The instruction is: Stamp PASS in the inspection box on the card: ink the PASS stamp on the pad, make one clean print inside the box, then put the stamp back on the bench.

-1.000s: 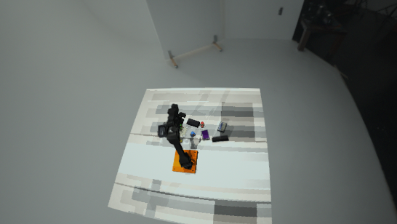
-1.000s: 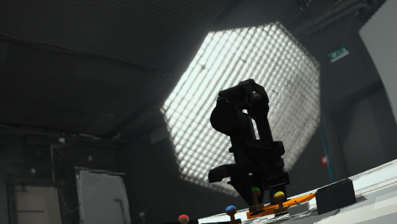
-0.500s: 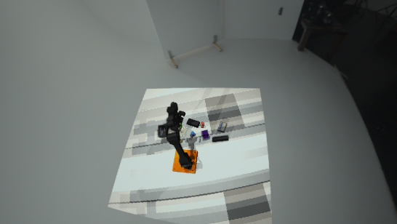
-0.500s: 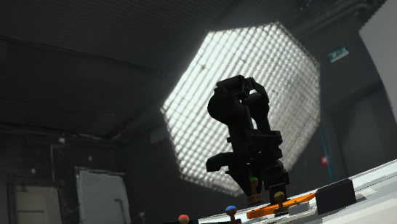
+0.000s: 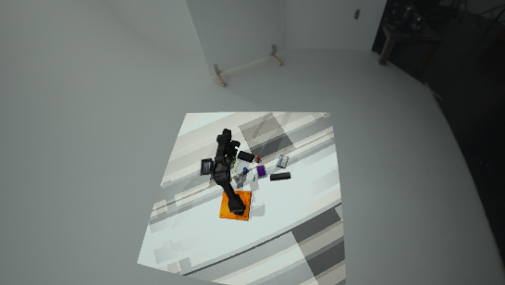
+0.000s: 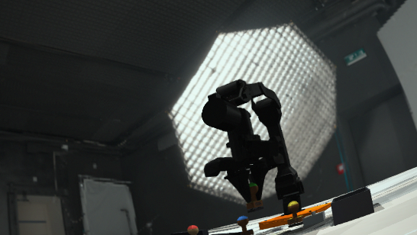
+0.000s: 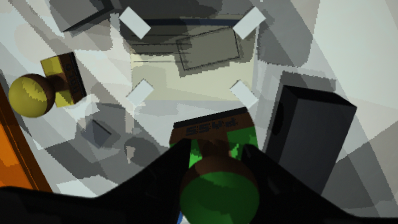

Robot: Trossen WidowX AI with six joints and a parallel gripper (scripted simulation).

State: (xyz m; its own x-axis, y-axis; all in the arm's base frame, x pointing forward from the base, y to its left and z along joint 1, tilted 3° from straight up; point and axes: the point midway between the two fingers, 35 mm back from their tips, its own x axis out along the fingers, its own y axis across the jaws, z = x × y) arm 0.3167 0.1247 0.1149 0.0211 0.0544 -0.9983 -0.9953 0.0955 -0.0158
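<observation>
My gripper (image 6: 253, 196) (image 7: 216, 150) is shut on the PASS stamp (image 6: 255, 205) (image 7: 218, 196), which has a green ball handle and a brown block. The stamp is held above the bench, clear of the card (image 7: 165, 86). In the wrist view the stamp's block lies just below the card's lower edge. The card is pale, with a blue band, ruled lines and white corner pieces. The inspection box (image 7: 212, 63) is a thin tilted outline at its right, in shadow; I make out no print in it. I cannot tell surely which object is the ink pad.
A yellow-handled stamp (image 7: 31, 95) (image 6: 293, 206) lies left of the card. A black block (image 7: 312, 135) is at the right. Blue (image 6: 242, 219) and red (image 6: 192, 229) handles stand nearby. A purple square (image 5: 261, 171) and a black bar (image 5: 280, 176) lie farther off. The arm's base plate (image 5: 226, 213) is orange.
</observation>
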